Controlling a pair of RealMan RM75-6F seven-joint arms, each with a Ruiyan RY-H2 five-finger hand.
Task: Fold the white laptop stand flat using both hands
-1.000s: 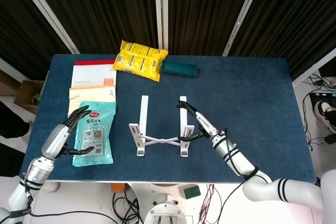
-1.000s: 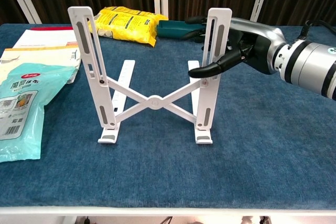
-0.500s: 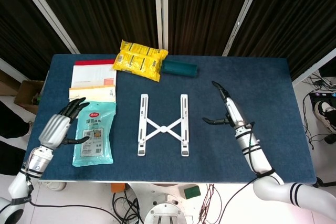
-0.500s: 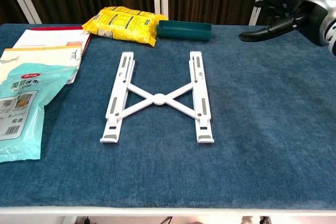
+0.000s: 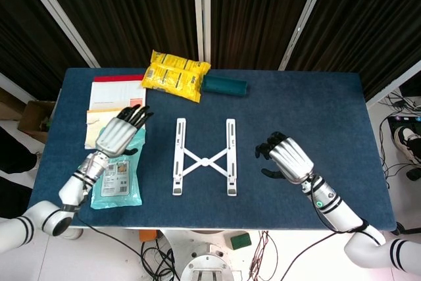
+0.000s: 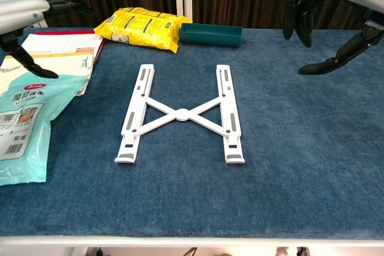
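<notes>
The white laptop stand (image 5: 202, 158) lies flat on the blue table, its two rails parallel and joined by an X-shaped cross brace (image 6: 181, 112). My left hand (image 5: 118, 133) hovers raised to the left of the stand, above the teal packet, fingers spread and holding nothing; it also shows at the upper left of the chest view (image 6: 24, 13). My right hand (image 5: 284, 156) floats to the right of the stand, fingers apart and loosely curved, empty, and appears at the upper right of the chest view (image 6: 333, 4). Neither hand touches the stand.
A teal packet (image 5: 117, 176) and papers (image 5: 115, 93) lie at the left. A yellow bag (image 5: 174, 74) and a dark green tray (image 5: 225, 85) sit at the back. The table's front edge (image 6: 192, 237) runs close below the stand.
The stand stood raised with my right hand on its right rail; it now lies flat. The right hand has lifted and the left has come down, the left moving in from the table's left edge, the right drawing back.
</notes>
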